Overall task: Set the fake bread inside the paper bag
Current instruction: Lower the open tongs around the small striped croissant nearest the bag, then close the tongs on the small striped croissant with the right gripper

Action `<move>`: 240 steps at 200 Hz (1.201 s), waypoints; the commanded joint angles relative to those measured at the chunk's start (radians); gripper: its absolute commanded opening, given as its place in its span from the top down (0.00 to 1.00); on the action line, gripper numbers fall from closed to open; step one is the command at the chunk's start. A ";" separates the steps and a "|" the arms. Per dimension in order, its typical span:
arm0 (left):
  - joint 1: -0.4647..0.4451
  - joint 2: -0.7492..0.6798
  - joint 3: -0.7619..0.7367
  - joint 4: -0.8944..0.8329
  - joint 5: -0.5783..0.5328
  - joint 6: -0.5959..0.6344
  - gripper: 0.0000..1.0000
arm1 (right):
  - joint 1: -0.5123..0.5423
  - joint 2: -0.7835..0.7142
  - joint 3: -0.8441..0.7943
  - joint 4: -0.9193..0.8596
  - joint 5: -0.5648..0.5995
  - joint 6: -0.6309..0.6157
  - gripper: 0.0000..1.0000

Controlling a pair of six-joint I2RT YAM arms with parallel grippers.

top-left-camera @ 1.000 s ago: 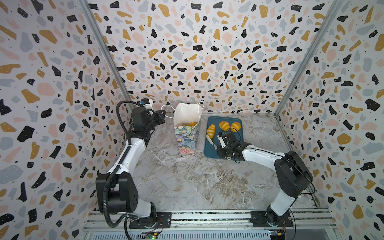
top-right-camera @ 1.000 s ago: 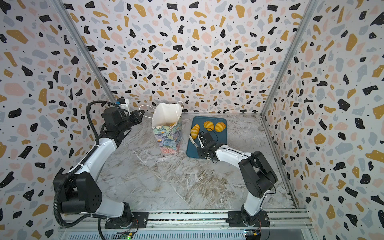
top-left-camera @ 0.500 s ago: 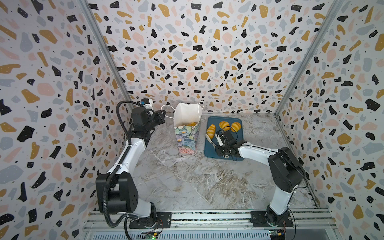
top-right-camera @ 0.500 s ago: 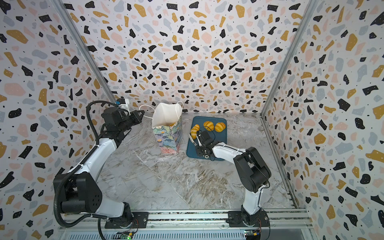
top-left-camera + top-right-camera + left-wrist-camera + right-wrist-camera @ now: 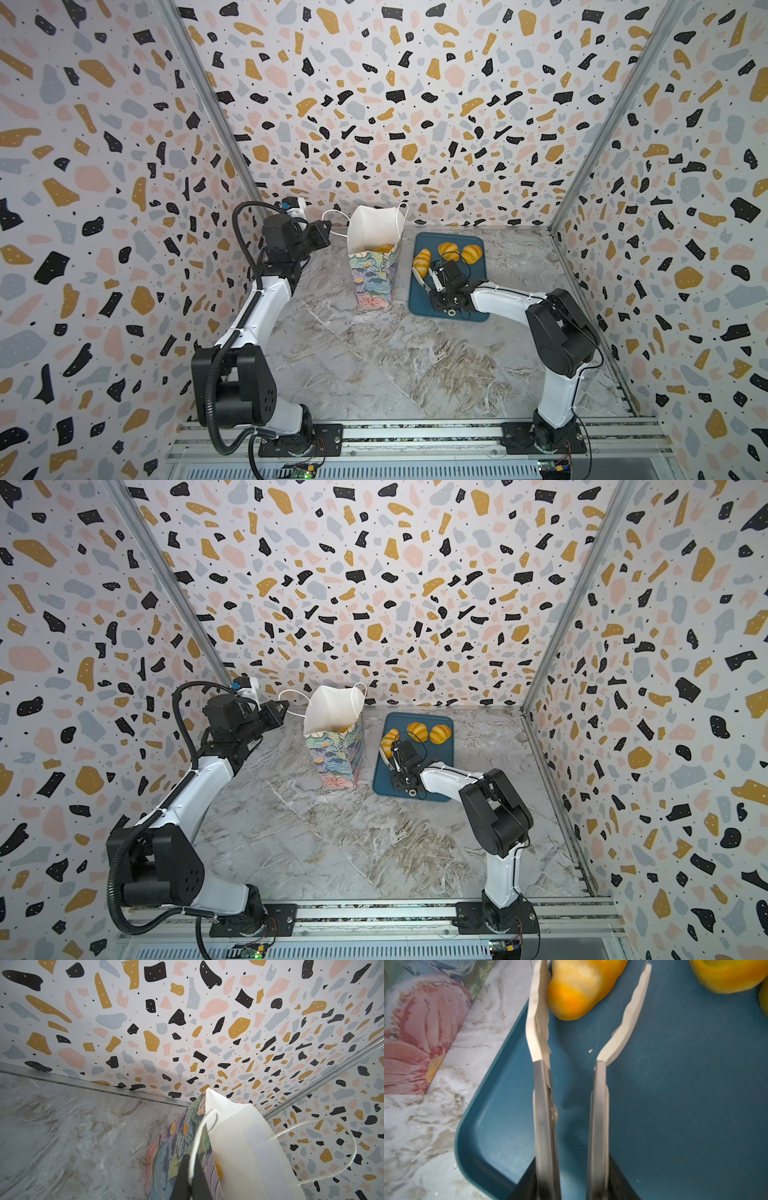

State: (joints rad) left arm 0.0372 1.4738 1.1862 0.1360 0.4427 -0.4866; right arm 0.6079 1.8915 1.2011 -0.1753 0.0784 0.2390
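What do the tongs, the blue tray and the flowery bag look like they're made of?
The tongs: likely steel arms, grey with a dull sheen; white scalloped tips look like matte plastic or silicone. The tray: probably plastic, satin dark blue, finely scratched, moulded rounded rim. The paper bag: paper, matte white and creased inside, painted-flower print outside.

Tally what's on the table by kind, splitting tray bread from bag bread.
Tray: 1
Bag: 1
Tongs: 1
Bread on tray: 3
Bread showing in bag: 1 (more may be hidden)
Total: 7
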 commanded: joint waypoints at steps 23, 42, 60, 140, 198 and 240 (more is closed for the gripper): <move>-0.002 -0.022 -0.009 0.040 0.001 0.006 1.00 | -0.005 -0.004 0.046 -0.035 0.040 -0.013 0.61; -0.002 -0.022 -0.009 0.040 0.001 0.007 1.00 | -0.004 -0.006 0.046 -0.042 0.049 -0.015 0.65; -0.002 -0.021 -0.008 0.036 -0.002 0.011 1.00 | -0.005 -0.016 0.041 -0.046 0.052 -0.017 0.70; -0.002 -0.026 -0.012 0.041 0.001 0.006 1.00 | -0.004 -0.145 -0.065 -0.007 0.014 0.015 0.79; -0.002 -0.024 -0.014 0.042 -0.004 0.006 1.00 | -0.005 -0.257 -0.175 0.074 -0.015 0.034 0.79; -0.002 -0.028 -0.014 0.042 -0.005 0.007 1.00 | -0.004 -0.317 -0.225 0.091 -0.035 0.047 0.80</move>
State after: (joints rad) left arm 0.0372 1.4738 1.1858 0.1360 0.4362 -0.4862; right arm 0.6060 1.6478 0.9936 -0.1341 0.0574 0.2672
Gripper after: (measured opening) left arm 0.046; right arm 0.270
